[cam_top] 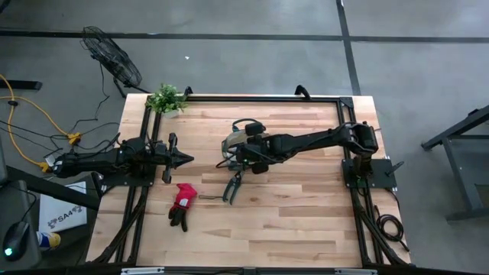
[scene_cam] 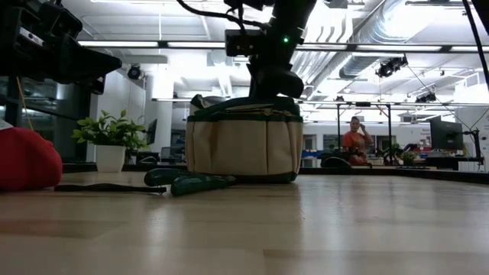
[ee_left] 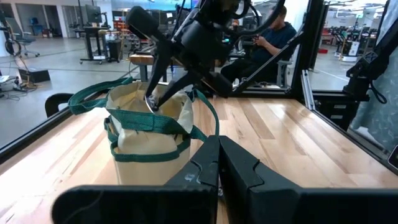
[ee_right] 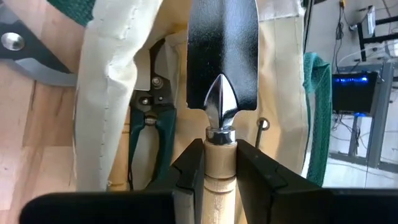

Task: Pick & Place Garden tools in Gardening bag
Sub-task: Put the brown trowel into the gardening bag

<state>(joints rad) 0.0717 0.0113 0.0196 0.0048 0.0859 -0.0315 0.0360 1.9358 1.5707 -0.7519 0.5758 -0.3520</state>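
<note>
Right gripper (ee_right: 220, 167) clamps the trowel (ee_right: 222, 62) by its rigid wooden handle over the soft gardening bag (ee_right: 118, 87); left gripper (ee_left: 219, 163) waits closed at left.

A potted plant (cam_top: 166, 98) at the table (cam_top: 306, 221) corner, floor fan (cam_top: 111, 56) beyond.

right gripper (ee_right: 220, 165) reaches over the gardening bag (cam_top: 238, 143), fingers clamped on a trowel handle; left gripper (cam_top: 186, 159) waits beside it, seemingly closed.
</note>
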